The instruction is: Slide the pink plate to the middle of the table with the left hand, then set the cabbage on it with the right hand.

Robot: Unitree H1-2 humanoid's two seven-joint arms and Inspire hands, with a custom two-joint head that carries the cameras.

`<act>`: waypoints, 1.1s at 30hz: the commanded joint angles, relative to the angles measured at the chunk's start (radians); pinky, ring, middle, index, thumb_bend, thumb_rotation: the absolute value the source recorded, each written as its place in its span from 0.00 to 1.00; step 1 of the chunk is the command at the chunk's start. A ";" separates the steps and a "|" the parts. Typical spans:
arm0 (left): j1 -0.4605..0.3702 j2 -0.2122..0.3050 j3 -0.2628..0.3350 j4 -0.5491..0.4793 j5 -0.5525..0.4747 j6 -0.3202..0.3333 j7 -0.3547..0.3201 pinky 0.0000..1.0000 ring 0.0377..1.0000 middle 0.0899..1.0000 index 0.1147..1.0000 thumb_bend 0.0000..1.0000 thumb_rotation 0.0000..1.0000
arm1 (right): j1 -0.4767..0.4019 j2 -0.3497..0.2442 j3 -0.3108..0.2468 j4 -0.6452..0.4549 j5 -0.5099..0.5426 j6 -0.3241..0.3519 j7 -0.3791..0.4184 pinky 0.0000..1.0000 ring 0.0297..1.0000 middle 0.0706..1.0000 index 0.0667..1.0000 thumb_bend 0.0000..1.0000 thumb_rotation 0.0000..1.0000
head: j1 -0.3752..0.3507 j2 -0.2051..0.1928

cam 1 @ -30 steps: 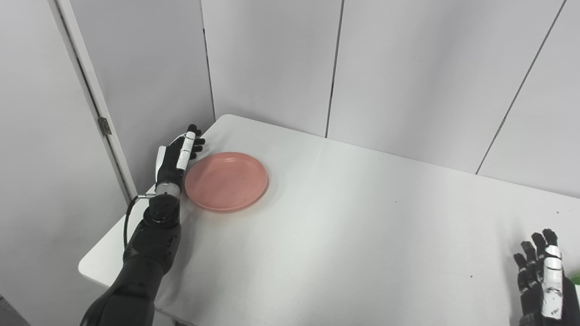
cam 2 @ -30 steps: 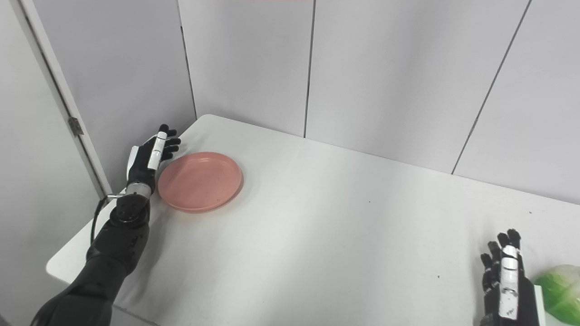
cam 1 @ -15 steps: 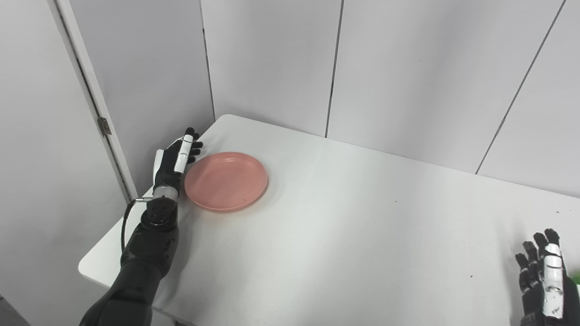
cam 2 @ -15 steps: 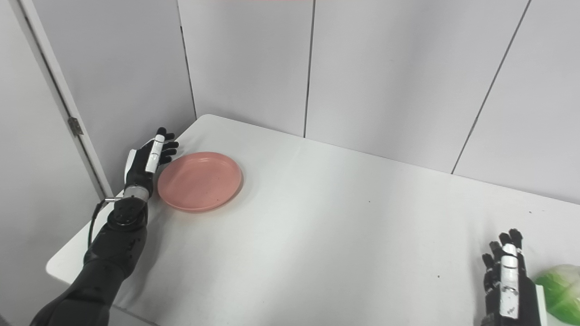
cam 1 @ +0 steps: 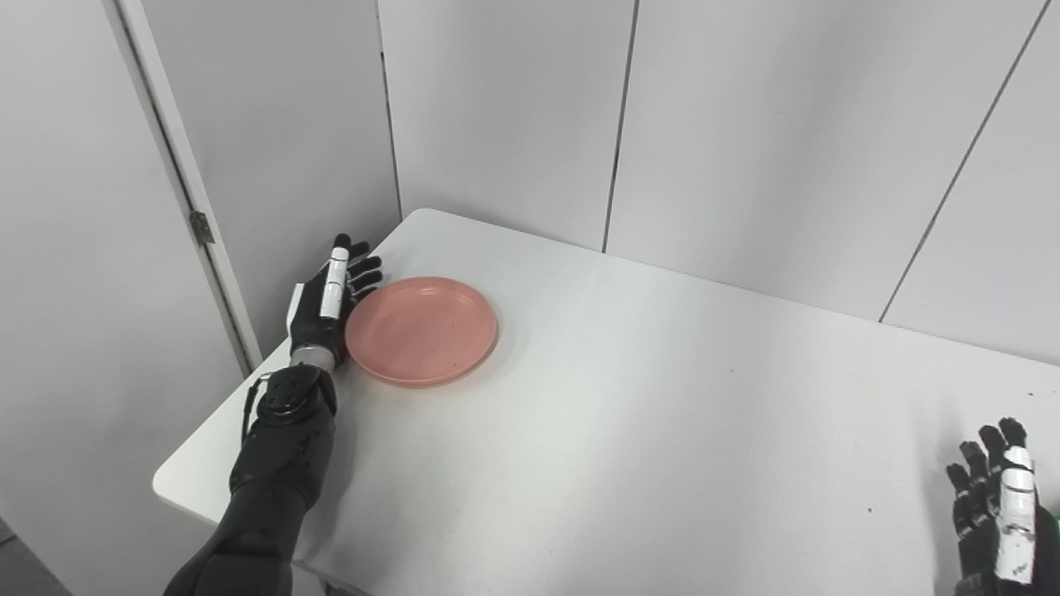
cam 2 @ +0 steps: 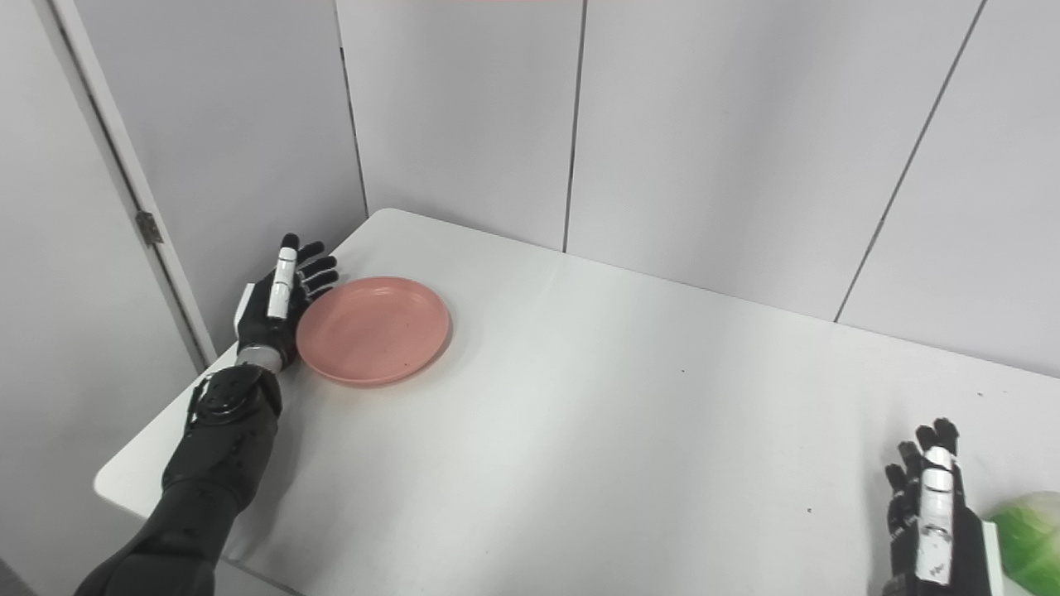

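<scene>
White table [cam 1: 629, 430] carries the plate [cam 1: 421, 329] at its far left with the open, empty left hand [cam 1: 325, 302] against its left rim, push pending, while the open right hand [cam 2: 932, 517] waits beside the unmoved cabbage [cam 2: 1027, 538], near right.

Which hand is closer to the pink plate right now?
Left. The left hand stands open right beside the pink plate at its left rim. The right hand, also open, is far across the table at the bottom right, next to the cabbage.
</scene>
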 commanded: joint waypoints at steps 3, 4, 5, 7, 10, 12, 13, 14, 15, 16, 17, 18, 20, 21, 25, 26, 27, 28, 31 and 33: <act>-0.032 -0.012 -0.009 0.006 -0.029 0.008 -0.050 0.77 0.77 0.75 0.72 0.80 0.90 | -0.022 0.001 0.000 -0.046 0.005 0.015 0.003 1.00 1.00 1.00 1.00 0.44 0.86 | 0.005 0.005; -0.034 -0.016 -0.006 0.007 -0.043 0.018 -0.063 0.77 0.78 0.75 0.72 0.80 0.90 | -0.021 0.002 0.001 -0.052 0.004 0.021 0.001 1.00 1.00 1.00 1.00 0.44 0.86 | 0.001 0.005; -0.036 -0.018 -0.004 0.008 -0.054 0.023 -0.072 0.78 0.78 0.75 0.72 0.81 0.90 | -0.021 0.003 0.001 -0.056 0.003 0.026 -0.001 1.00 1.00 1.00 1.00 0.44 0.86 | 0.001 0.005; -0.038 -0.035 0.002 -0.001 -0.082 0.042 -0.087 0.78 0.78 0.75 0.72 0.81 0.89 | -0.021 0.004 -0.003 -0.053 0.007 0.026 0.000 1.00 1.00 1.00 1.00 0.43 0.86 | 0.002 0.005; -0.041 -0.052 -0.007 0.001 -0.086 0.048 -0.096 0.77 0.77 0.74 0.72 0.80 0.90 | -0.022 0.006 -0.002 -0.057 0.007 0.033 0.000 1.00 1.00 1.00 1.00 0.43 0.84 | 0.005 0.011; -0.046 -0.060 -0.015 0.009 -0.090 0.044 -0.115 0.79 0.78 0.75 0.73 0.79 0.90 | -0.022 0.006 0.000 -0.063 0.003 0.039 -0.001 1.00 1.00 1.00 1.00 0.43 0.85 | 0.005 0.013; -0.048 -0.065 -0.018 0.011 -0.091 0.042 -0.119 0.79 0.78 0.76 0.73 0.78 0.90 | -0.022 0.006 0.000 -0.062 0.003 0.038 0.000 1.00 1.00 1.00 1.00 0.43 0.85 | 0.006 0.014; -0.050 -0.068 -0.019 0.012 -0.091 0.041 -0.121 0.79 0.78 0.76 0.73 0.78 0.90 | -0.023 0.006 -0.001 -0.061 0.003 0.037 0.001 1.00 1.00 1.00 1.00 0.43 0.85 | 0.006 0.014; -0.057 -0.078 -0.020 0.013 -0.095 0.049 -0.120 0.79 0.78 0.76 0.73 0.78 0.90 | -0.026 0.007 -0.003 -0.056 0.007 0.032 0.002 1.00 1.00 1.00 1.00 0.43 0.85 | 0.026 0.015; -0.062 -0.085 -0.020 0.013 -0.097 0.054 -0.119 0.78 0.78 0.75 0.73 0.78 0.89 | -0.028 0.008 -0.004 -0.052 0.010 0.029 0.003 1.00 1.00 1.00 1.00 0.41 0.85 | 0.026 0.015; -0.066 -0.097 -0.023 0.007 -0.099 0.063 -0.117 0.77 0.78 0.75 0.73 0.78 0.88 | -0.029 0.010 -0.005 -0.048 0.007 0.023 0.001 1.00 1.00 1.00 1.00 0.41 0.85 | 0.029 0.013; -0.068 -0.104 -0.025 0.003 -0.099 0.070 -0.115 0.78 0.78 0.76 0.74 0.78 0.88 | -0.030 0.012 -0.005 -0.046 0.005 0.019 -0.001 1.00 1.00 1.00 1.00 0.40 0.85 | 0.029 0.013; -0.068 -0.125 -0.027 -0.015 -0.098 0.082 -0.104 0.79 0.78 0.76 0.75 0.78 0.87 | -0.031 0.012 -0.002 -0.041 -0.001 0.009 0.001 1.00 1.00 1.00 1.00 0.41 0.84 | 0.025 0.012; -0.067 -0.139 -0.031 -0.029 -0.093 0.087 -0.097 0.79 0.78 0.76 0.75 0.78 0.87 | -0.033 0.012 -0.002 -0.038 0.001 0.011 0.003 1.00 1.00 1.00 1.00 0.41 0.84 | 0.025 0.013; -0.067 -0.171 -0.058 -0.060 -0.071 0.101 -0.089 0.79 0.80 0.77 0.75 0.75 0.89 | -0.035 0.017 -0.006 -0.042 0.012 0.027 0.003 1.00 1.00 1.00 1.00 0.44 0.84 | 0.023 0.014; -0.070 -0.177 -0.068 -0.065 -0.061 0.106 -0.085 0.80 0.80 0.78 0.75 0.74 0.90 | -0.036 0.019 -0.008 -0.044 0.012 0.030 -0.001 1.00 1.00 1.00 1.00 0.44 0.84 | 0.018 0.016; -0.072 -0.183 -0.080 -0.072 -0.052 0.113 -0.081 0.79 0.80 0.77 0.74 0.74 0.91 | -0.038 0.022 -0.010 -0.041 0.014 0.026 -0.001 1.00 1.00 1.00 1.00 0.43 0.84 | 0.016 0.017; -0.074 -0.187 -0.090 -0.079 -0.046 0.122 -0.081 0.79 0.81 0.78 0.74 0.74 0.92 | -0.039 0.024 -0.011 -0.040 0.016 0.025 -0.002 1.00 1.00 1.00 1.00 0.43 0.83 | 0.010 0.021; -0.072 -0.208 -0.126 -0.113 -0.018 0.152 -0.063 0.79 0.81 0.78 0.75 0.75 0.92 | -0.044 0.030 -0.012 -0.038 0.017 0.027 -0.006 1.00 1.00 1.00 1.00 0.42 0.83 | -0.005 0.027; -0.067 -0.234 -0.154 -0.137 0.012 0.164 -0.043 0.82 0.82 0.78 0.75 0.76 0.92 | -0.047 0.033 -0.015 -0.031 0.020 0.024 -0.008 1.00 1.00 1.00 1.00 0.42 0.82 | -0.020 0.033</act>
